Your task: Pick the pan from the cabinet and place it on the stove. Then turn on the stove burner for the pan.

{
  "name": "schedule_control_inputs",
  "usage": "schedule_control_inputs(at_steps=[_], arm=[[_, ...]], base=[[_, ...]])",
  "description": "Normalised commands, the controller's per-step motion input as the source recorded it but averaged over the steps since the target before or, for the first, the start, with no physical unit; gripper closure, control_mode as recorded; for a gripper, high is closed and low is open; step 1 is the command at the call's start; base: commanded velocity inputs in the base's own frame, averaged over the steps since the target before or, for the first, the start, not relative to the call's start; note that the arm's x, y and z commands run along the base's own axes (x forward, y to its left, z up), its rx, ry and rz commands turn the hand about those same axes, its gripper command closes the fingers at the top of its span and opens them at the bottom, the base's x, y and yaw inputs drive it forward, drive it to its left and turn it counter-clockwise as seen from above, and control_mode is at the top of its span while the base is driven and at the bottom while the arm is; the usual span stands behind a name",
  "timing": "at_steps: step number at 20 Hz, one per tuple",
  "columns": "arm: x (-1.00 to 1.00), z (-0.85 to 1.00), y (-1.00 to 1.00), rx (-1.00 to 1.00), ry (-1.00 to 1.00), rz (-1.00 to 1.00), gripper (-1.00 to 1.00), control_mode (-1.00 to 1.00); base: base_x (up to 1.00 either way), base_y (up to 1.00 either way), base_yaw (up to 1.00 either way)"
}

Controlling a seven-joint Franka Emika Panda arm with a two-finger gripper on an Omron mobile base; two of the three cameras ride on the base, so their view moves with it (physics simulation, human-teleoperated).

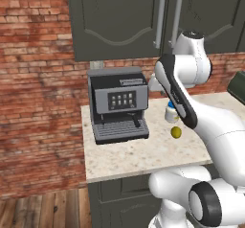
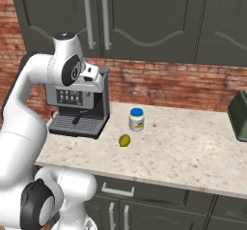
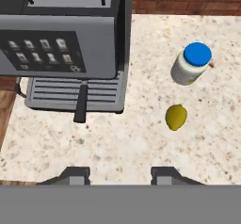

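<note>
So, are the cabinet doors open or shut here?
Shut: the cabinet doors sit flush and meet at the paired bar handles.

Red brick wall (image 1: 33, 78) behind counter, running down to wood plank floor (image 1: 43, 212) at far left of hand. Speckled beige stone countertop (image 3: 141, 143) directly beneath hand. Grey coffee machine (image 3: 66, 44) ahead and left of hand, drip tray facing out. Blue-lidded white jar (image 3: 190, 64) ahead right; small yellow-green fruit (image 3: 176, 117) nearer, right. Dark lower drawers (image 2: 144, 195) under counter. Even, flat light.
</note>
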Motion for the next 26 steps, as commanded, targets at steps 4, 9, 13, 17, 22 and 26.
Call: schedule_control_inputs(at_steps=[4,9,13,17,22,26], arm=[[-0.01,0.00,0.00,0.00,-0.04,0.00,-1.00,-1.00],[-0.16,0.03,-0.06,0.00,-0.21,0.00,-1.00,-1.00],[-0.24,0.21,-0.23,0.00,-0.28,0.00,-1.00,-1.00],[-0.18,0.33,-0.36,0.00,-0.30,0.00,-1.00,-1.00],[-0.11,0.43,-0.32,0.00,-0.30,0.00,-1.00,-1.00],[-0.01,0.47,-0.13,0.00,-0.29,0.00,-1.00,-1.00]], base=[[0.00,0.00,0.00],[0.00,0.00,0.00],[0.00,0.00,0.00],[0.00,0.00,0.00],[0.00,0.00,0.00],[0.00,0.00,0.00]])
